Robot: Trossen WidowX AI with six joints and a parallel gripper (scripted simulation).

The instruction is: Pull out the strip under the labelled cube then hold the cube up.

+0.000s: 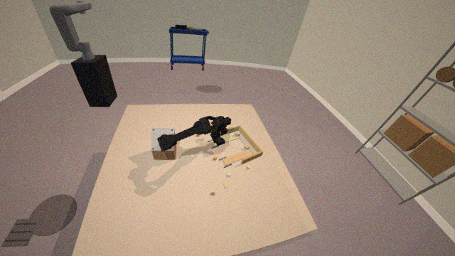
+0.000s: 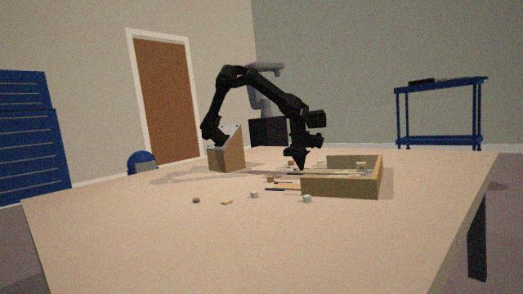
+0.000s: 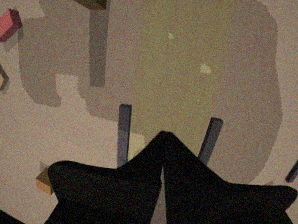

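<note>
a: can anyone read the labelled cube (image 2: pixel 361 166)? it's on a pale strip (image 2: pixel 327 171) inside the wooden tray (image 2: pixel 341 187), far right corner.

b: nope, mark's too blurry. gripper (image 2: pixel 301 162) is clenched on nothing, tip down just left of the tray.

Arm (image 2: pixel 265 87) all matte black, chunky angular links, boxy block near wrist. Gripper (image 2: pixel 300 163) black, fingers tapering to point. No visible markings.

The labelled cube (image 2: pixel 361 166) inside the wooden tray (image 2: pixel 339 187) bears a dark mark too small to read
</note>
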